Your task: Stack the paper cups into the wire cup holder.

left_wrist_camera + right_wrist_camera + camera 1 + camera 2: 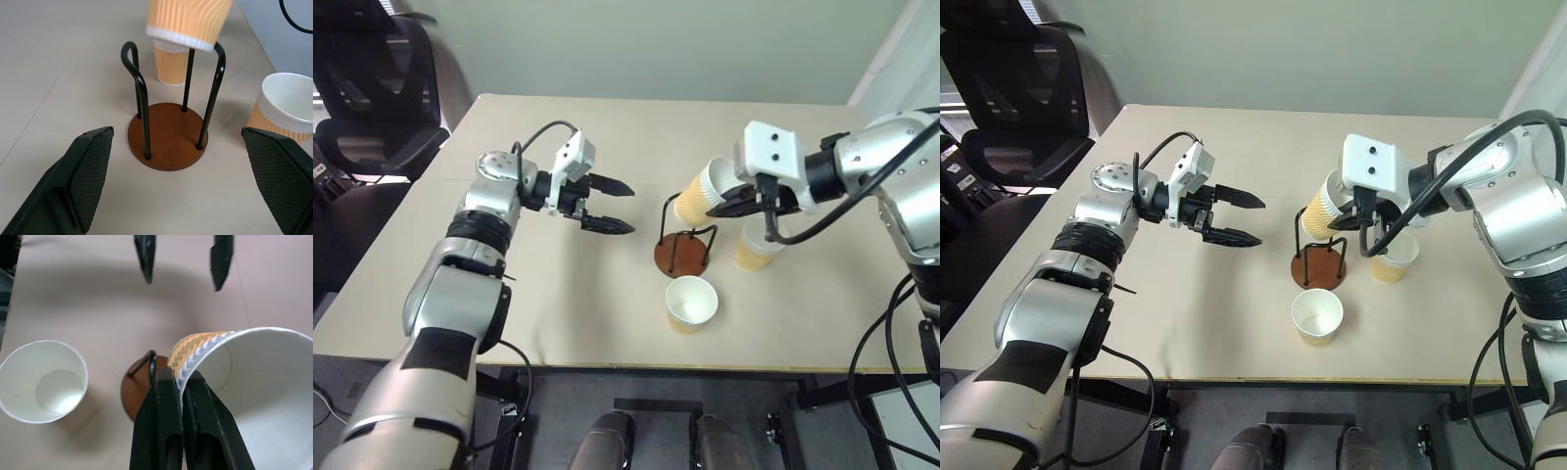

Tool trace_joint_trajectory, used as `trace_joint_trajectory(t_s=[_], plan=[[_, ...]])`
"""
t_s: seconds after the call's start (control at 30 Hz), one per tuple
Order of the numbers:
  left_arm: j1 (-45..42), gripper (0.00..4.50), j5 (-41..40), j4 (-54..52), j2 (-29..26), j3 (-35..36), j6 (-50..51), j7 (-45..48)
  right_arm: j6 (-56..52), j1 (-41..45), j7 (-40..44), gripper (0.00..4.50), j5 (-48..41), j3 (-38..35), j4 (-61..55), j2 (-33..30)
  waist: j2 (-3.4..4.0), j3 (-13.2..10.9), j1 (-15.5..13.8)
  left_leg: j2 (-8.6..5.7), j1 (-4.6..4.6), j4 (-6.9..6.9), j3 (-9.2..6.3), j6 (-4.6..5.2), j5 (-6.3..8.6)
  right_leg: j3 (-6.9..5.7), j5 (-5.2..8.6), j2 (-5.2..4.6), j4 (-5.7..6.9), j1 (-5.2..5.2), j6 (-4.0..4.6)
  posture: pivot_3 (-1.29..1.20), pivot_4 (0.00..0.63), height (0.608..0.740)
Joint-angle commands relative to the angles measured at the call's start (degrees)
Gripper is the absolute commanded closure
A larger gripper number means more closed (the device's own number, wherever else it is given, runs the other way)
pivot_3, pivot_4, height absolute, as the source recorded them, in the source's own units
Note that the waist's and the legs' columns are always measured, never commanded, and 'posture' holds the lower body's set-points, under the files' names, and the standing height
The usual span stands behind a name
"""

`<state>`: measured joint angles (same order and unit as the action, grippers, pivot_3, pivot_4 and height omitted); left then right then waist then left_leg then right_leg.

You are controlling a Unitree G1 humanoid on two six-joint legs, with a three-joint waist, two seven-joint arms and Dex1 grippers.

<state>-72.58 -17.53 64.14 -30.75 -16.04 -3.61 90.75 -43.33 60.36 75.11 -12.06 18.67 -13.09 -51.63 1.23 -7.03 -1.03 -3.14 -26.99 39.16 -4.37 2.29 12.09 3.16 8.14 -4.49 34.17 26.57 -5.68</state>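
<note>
Right end effector has its two black fingers pressed together on the wall of one paper cup, one finger outside and one inside at the rim. This held cup is in the air and tilted, with its bottom toward the wire cup holder and its open mouth toward the end effector. It hangs just above the black wire loops, and it is not yet between them. The holder stands on the counter with its round reddish-brown base flat and with no cup inside. A second cup stands upright on the counter just in front of the holder, near the front edge, with its white inside visible. The third cup stands upright on the robot's right side of the holder, below the right arm and partly hidden by it. Left end effector is held above the counter on the robot's left side of the holder, apart from it, with the fingers spread wide and with nothing between them. It points toward the holder.
</note>
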Motion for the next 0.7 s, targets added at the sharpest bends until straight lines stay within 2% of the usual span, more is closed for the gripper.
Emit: trace_joint_trajectory(t_s=[0.03, 0.17, 0.27, 0.47, 0.6, 0.63, 0.7], plan=[[-0.57, 0.00, -0.58, -1.50, -0.78, 1.29, 0.01, 1.75, 1.03, -0.38, -0.15, 4.45, 0.70, -0.62, -1.81, -0.83, 0.00, 0.00, 0.04, -0.02, 0.01, -0.01, 0.03, 0.00, 0.00, -0.03, 0.00, 0.05, 0.01, 0.00, 0.01, 0.00, 0.150, 0.740], [-0.45, 0.00, -0.77, -1.82, -0.85, 1.24, 0.16, 1.75, 1.48, -0.55, -0.96, 4.45, 1.69, -0.33, -1.40, -0.37, 0.00, 0.00, 0.04, -0.03, 0.04, 0.01, 0.06, 0.01, 0.00, -0.04, 0.00, 0.00, 0.14, 0.02, 0.03, 0.00, 0.150, 0.740], [-0.35, 0.00, -0.81, -2.00, -0.91, 1.21, 0.25, 1.75, 2.58, -0.17, -2.07, 3.88, 2.97, 0.11, -0.30, 0.69, 0.00, 0.00, 0.09, -0.03, 0.05, 0.03, 0.05, 0.01, 0.00, -0.03, 0.01, -0.01, 0.27, 0.04, 0.08, 0.00, 0.150, 0.740], [-0.21, 0.00, -0.85, -2.15, -1.00, 1.26, 0.41, 1.75, 2.76, 0.71, -2.78, 1.84, 3.66, -0.15, 0.70, 2.70, -0.01, 0.00, 0.17, -0.03, 0.07, 0.06, 0.03, 0.01, -0.04, -0.03, 0.05, -0.05, 0.59, 0.12, 0.19, 0.00, 0.150, 0.740], [-0.17, 0.00, -0.83, -2.05, -0.85, 1.38, 0.47, 1.75, 1.69, 1.61, -4.70, 0.31, 3.04, -1.98, 1.39, 4.63, -0.01, 0.00, 0.29, -0.04, 0.07, 0.07, 0.04, 0.03, -0.08, -0.04, 0.09, -0.04, 0.69, 0.16, 0.30, 0.00, 0.150, 0.740], [-0.15, 0.00, -0.80, -2.01, -0.79, 1.41, 0.44, 1.75, 1.35, 1.82, -5.09, 0.04, 2.79, -2.52, 1.49, 4.84, -0.01, 0.00, 0.32, -0.04, 0.08, 0.05, 0.06, 0.05, -0.09, -0.04, 0.08, -0.01, 0.69, 0.17, 0.32, 0.00, 0.150, 0.740], [-0.10, 0.00, -0.76, -1.99, -0.71, 1.46, 0.40, 1.75, 0.00, 1.98, -5.60, 0.04, 1.84, -3.77, 1.28, 4.91, -0.01, 0.00, 0.32, -0.01, 0.06, 0.05, -0.01, 0.06, -0.10, -0.01, 0.05, -0.07, 0.72, 0.21, 0.35, 0.00, 0.150, 0.740]])
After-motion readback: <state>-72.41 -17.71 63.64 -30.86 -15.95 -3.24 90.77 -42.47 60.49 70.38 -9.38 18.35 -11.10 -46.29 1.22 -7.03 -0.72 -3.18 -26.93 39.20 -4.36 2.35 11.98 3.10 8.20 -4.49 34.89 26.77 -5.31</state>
